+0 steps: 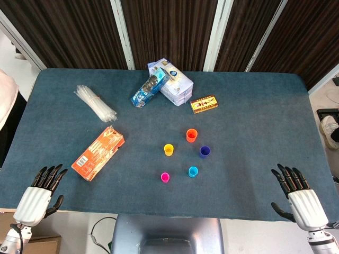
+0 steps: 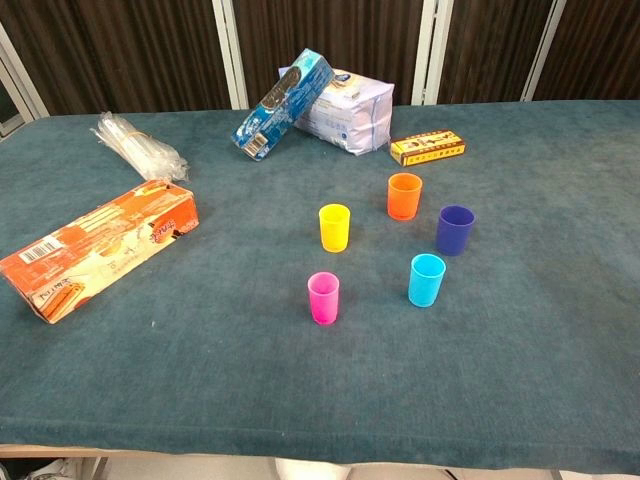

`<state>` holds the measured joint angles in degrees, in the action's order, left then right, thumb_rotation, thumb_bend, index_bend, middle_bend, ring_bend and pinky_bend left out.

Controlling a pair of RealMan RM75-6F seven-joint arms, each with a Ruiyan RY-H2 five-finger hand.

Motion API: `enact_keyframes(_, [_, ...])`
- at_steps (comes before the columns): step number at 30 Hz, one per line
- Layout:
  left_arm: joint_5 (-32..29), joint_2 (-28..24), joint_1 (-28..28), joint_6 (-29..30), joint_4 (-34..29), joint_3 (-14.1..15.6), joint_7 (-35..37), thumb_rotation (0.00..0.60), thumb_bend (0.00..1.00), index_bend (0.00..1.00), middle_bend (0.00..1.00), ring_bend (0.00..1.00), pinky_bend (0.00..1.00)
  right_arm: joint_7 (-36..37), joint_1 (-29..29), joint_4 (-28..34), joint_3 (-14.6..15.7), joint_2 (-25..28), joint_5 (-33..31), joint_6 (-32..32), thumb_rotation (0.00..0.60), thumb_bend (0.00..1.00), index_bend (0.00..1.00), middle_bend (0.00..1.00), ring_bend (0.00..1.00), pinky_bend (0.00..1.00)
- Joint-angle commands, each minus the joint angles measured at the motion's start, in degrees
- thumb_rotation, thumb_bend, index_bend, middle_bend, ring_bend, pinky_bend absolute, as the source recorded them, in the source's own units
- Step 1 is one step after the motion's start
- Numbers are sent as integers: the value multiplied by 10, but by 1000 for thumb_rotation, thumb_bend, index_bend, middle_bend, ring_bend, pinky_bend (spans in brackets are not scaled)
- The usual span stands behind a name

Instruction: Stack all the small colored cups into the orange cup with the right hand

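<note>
Cups: orange cup [image 2: 404, 195], yellow cup [image 2: 334, 227], purple cup [image 2: 454, 230], light blue cup [image 2: 426, 279], pink cup [image 2: 323, 297], all on a dark teal tablecloth [image 2: 560, 330]. Left: orange-and-cream box [image 2: 95, 247]. Far: blue packet [image 2: 283, 105], white-and-blue bag [image 2: 350, 112], yellow-brown box [image 2: 427, 148].

The chest view shows neither hand; the head view cuts off the left arm [image 1: 10, 241] and right arm [image 1: 323, 244] at its bottom edge; print on the small yellow box [image 1: 204, 104] is too small to read.
</note>
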<state>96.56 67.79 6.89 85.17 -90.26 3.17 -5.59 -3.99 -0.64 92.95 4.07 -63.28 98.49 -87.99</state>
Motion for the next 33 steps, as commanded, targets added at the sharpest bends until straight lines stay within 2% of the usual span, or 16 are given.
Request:
enact_keyframes(1, [0, 0, 0, 0, 0, 0, 0, 600, 460, 0, 0, 0, 49, 0, 0, 0, 0, 0, 0, 0, 600, 359, 0, 0, 0, 0])
enact_keyframes(5, [-1, 0, 0, 0, 0, 0, 1, 600, 460, 0, 0, 0, 49, 0, -1, 0, 0, 0, -1, 3, 600, 358, 0, 0, 0, 0])
enact_keyframes(9, [-4, -1, 2, 0, 1, -3, 10, 600, 461, 0, 0, 0, 49, -12, -29, -1, -22, -13, -20, 40, 600, 358, 0, 0, 0, 0])
enact_keyframes(15, [-12, 5, 10, -17, 4, -6, 5, 600, 460, 0, 0, 0, 49, -100, -146, 12, -97, -37, -94, 194, 600, 358, 10, 0, 0, 0])
enact_keyframes(18, [-14, 9, 13, -22, 5, -7, 0, 600, 460, 0, 0, 0, 49, -158, -210, -6, -137, -67, -156, 275, 600, 358, 65, 0, 0, 0])
enact_keyframes(21, [-18, 10, 14, -26, 6, -8, -1, 600, 459, 0, 0, 0, 49, -196, -256, -26, -158, -96, -202, 326, 600, 358, 131, 0, 0, 0])
enact_keyframes(27, [-20, 9, 15, -25, 7, -9, 2, 600, 459, 0, 0, 0, 49, -223, -318, -78, -177, -147, -258, 380, 600, 359, 254, 0, 0, 0])
enact_keyframes(33, [-18, 6, 12, -17, 7, -8, 6, 600, 459, 0, 0, 0, 49, -210, -347, -104, -170, -175, -286, 409, 600, 365, 347, 0, 0, 0])
